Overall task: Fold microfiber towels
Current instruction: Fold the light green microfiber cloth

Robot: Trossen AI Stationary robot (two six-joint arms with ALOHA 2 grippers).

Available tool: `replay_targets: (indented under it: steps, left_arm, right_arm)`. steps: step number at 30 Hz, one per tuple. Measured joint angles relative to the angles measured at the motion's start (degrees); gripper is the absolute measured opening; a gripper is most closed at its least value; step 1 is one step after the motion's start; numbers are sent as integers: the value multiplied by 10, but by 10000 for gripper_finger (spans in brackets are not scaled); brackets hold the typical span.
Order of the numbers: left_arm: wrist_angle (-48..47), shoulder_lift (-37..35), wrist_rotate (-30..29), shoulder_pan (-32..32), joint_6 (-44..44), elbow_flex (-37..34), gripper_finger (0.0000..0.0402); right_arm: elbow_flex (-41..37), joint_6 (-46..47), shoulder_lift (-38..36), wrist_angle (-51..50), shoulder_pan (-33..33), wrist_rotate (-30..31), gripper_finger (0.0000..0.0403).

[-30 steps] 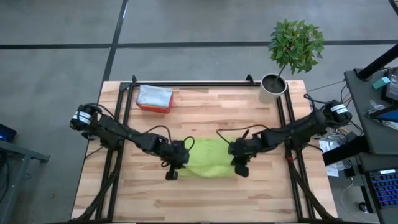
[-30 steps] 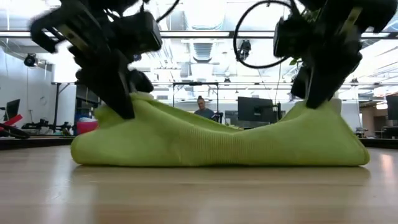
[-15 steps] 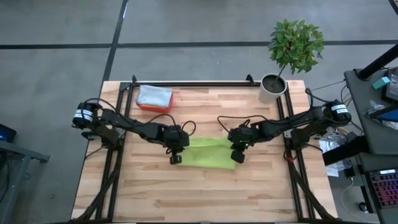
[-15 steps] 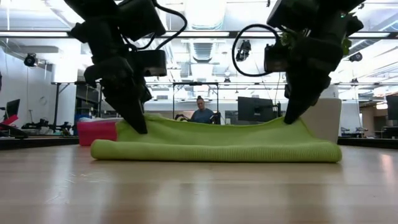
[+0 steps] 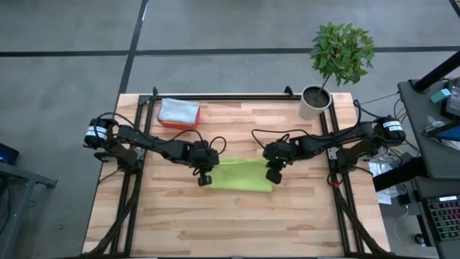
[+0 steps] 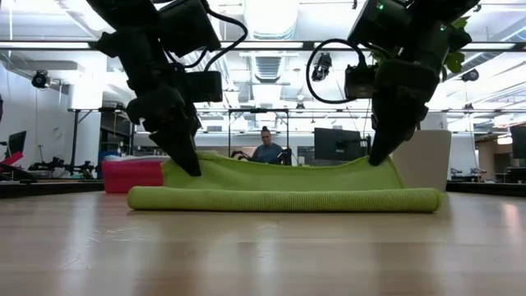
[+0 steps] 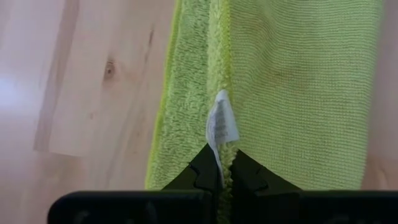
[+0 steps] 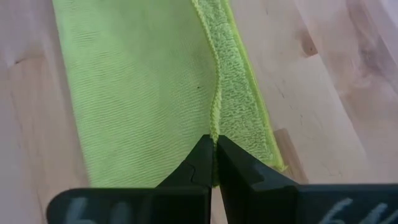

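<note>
A lime green microfiber towel [image 5: 241, 175] lies folded in half at the table's middle, its fold [image 6: 283, 199] along the near side. My left gripper [image 5: 204, 176] is shut on the upper layer's left end. My right gripper [image 5: 272, 175] is shut on its right end. In the left wrist view a strip of the lower layer [image 7: 183, 118] shows beyond the held edge, on its far side. A white label [image 7: 222, 123] sticks out of the edge just ahead of my left fingers. My left gripper pinches the upper layer's hemmed edge [image 7: 217, 144] at its left end, beside the label, between both fingers. It slants down from the table's left, along the edge. The held end [image 6: 197, 164] is raised slightly; the rest lies on the lower layer. My right gripper pinches the same hemmed edge [image 8: 215, 127] at its right end between both fingers. It slants down from the table's right, along the edge. The held corner [image 6: 386, 164] is lifted a little, and the edge sags slack toward the middle.
A pink-red bin [image 5: 178, 113] with a pale cloth in it stands at the far left. A potted plant [image 5: 316, 101] stands at the far right corner. Black rails [image 5: 140, 151] run along both sides of the table. Bare wood lies in front of the towel.
Both grippers have gone toward the table's far edge and slightly down, still shut on the towel's edge. The raised upper layer has been laid over the lower one. The towel, earlier bulging high, now lies low and flat, narrower from near to far.
</note>
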Motion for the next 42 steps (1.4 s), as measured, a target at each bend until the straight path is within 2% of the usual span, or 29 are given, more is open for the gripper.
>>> replay_targets:
  steps: [7,18,24,32,35,42]
  left_arm:
    - [8,0,-26,3,1,-5,0]
    - [35,0,-29,4,2,-22,2]
    - [80,0,-29,9,2,-43,40]
    - [80,0,-57,14,-3,-49,97]
    - [80,0,-76,14,-1,-49,108]
    - [73,0,-78,14,12,-49,112]
  right_arm:
    - [0,0,0,-3,0,0,8]
    - [0,-1,0,-4,0,13,8]
    - [0,0,0,-6,0,19,8]
    - [0,0,0,-6,0,32,8]
    - [0,0,0,-6,0,35,8]
    - [0,6,0,-5,0,50,15]
